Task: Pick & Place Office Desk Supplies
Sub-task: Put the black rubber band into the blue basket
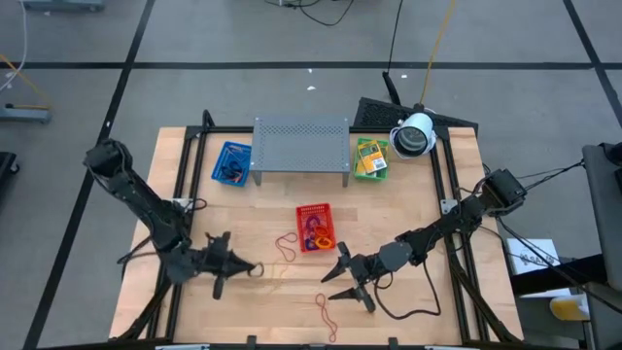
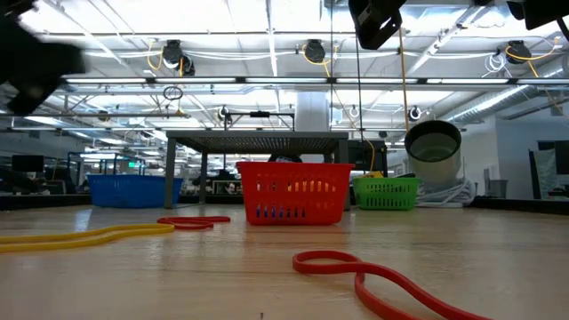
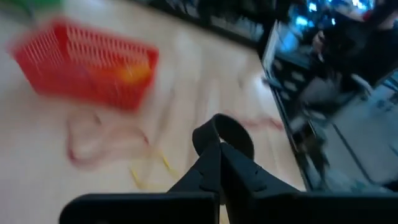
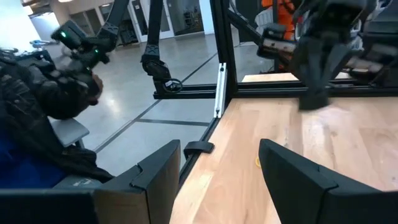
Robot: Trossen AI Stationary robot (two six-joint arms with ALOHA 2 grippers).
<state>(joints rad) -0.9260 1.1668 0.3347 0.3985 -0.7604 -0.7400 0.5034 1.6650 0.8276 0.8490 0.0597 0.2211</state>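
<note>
Your left gripper (image 1: 255, 268) sits pinched shut on a black rubber-band loop (image 3: 225, 132), low over the table's front left. Red loop (image 1: 287, 245) lies beside the red basket (image 1: 315, 226). Your right gripper (image 1: 341, 276) hangs half open, holding nothing.
</note>
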